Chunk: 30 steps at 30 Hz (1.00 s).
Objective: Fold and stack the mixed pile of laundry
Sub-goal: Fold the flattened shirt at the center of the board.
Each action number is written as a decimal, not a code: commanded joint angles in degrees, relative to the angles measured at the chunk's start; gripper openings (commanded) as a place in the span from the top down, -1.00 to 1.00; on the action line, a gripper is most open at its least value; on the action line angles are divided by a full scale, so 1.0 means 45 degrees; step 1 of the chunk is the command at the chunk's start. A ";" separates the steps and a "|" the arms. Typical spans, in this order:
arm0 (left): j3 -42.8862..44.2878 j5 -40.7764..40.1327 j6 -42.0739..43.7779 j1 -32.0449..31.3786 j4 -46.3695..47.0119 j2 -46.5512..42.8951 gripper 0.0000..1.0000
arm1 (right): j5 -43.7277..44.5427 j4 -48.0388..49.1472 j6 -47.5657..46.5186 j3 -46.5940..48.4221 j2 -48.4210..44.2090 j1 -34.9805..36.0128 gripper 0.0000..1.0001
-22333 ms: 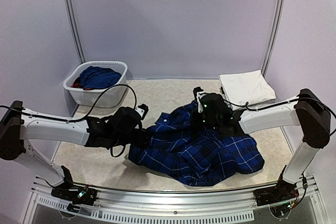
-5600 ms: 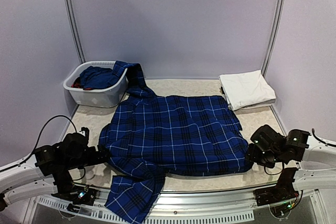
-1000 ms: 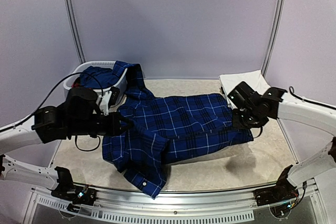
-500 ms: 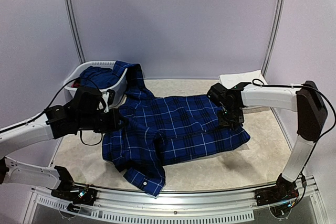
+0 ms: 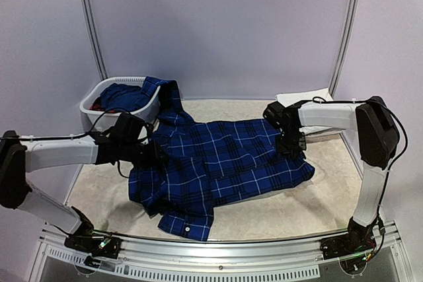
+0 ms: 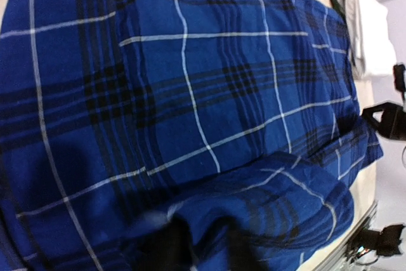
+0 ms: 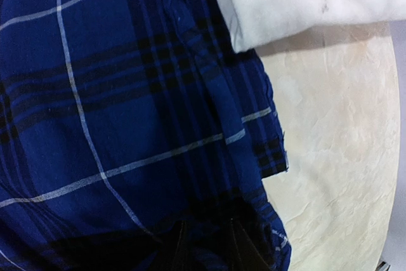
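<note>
The plaid shirt (image 5: pixel 225 163) lies half folded across the table (image 5: pixel 330 193), with one sleeve trailing up onto the basket (image 5: pixel 89 107). Expect light, limp cloth that sags and shifts, so pinch a doubled hem or seam, not the flat middle. Your left gripper (image 5: pixel 154 152) sits at its left edge and your right gripper (image 5: pixel 291 144) at its right edge. Both are slightly parted.
</note>
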 commanded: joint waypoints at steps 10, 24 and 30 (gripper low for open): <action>0.0348 -0.4245 0.1483 0.0042 -0.2075 -0.2122 -0.99 | -0.0004 -0.0757 -0.0984 0.1713 -0.2411 0.0588 -0.43; -0.3341 -0.5450 0.0652 -0.0192 -0.4218 -0.7009 -0.79 | -0.5979 0.4634 -0.0070 -0.0710 -0.2425 0.6937 -0.38; -0.3605 -0.5183 0.0890 -0.0266 -0.3974 -0.7303 -0.73 | -0.6601 0.6551 0.2008 -0.2317 -0.1953 0.7809 -0.33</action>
